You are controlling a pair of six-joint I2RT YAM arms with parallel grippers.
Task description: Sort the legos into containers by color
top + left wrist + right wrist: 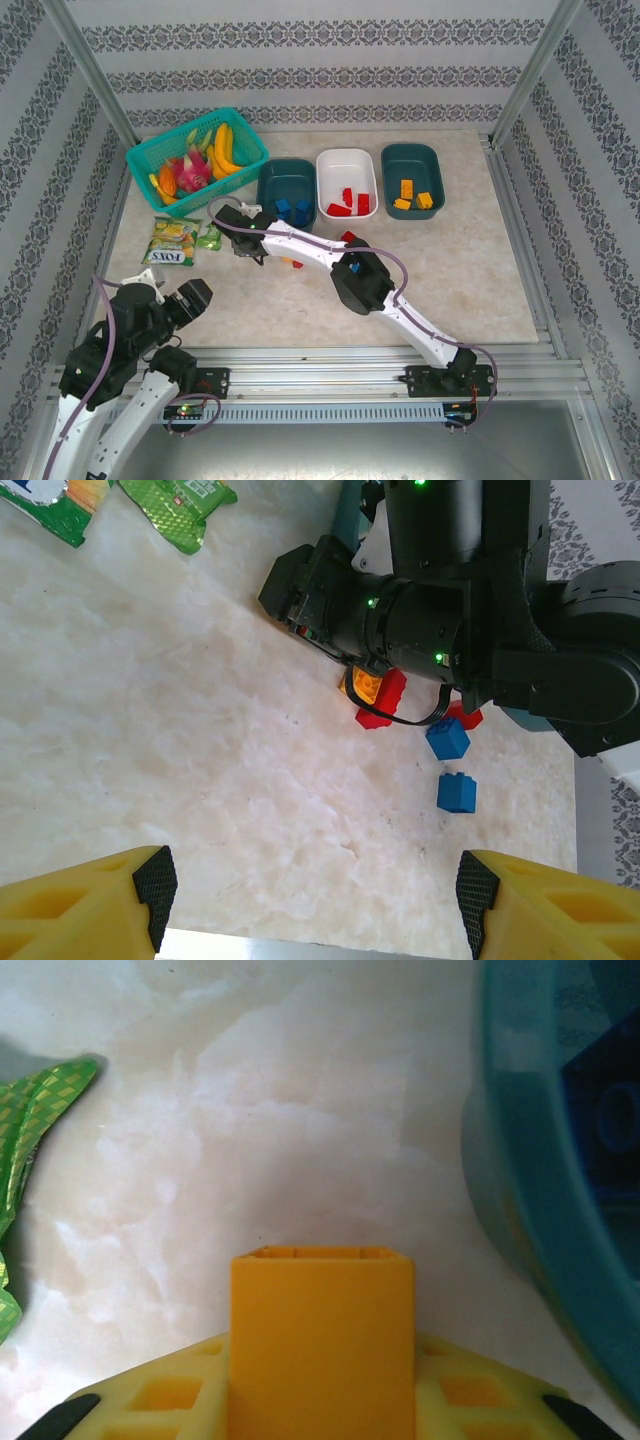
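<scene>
My right gripper (320, 1405) is shut on an orange-yellow lego (320, 1330), held just above the table beside the left dark teal tray (540, 1180). From above, that gripper (223, 214) reaches left of this tray (286, 172), which holds blue legos (291, 209). The white tray (346, 163) holds red legos (350, 201), and the right dark teal tray (411, 160) holds orange ones (414, 197). My left gripper (315, 890) hangs open and empty over bare table. Ahead of it lie an orange lego (362, 685), red legos (387, 694) and two blue legos (456, 792), partly under the right arm.
A bright teal mesh basket (150, 158) with toy fruit stands at the back left. Two green snack packets (170, 243) lie in front of it, one near my right gripper (30, 1110). The right arm (350, 275) crosses the table's middle. Patterned walls enclose the table.
</scene>
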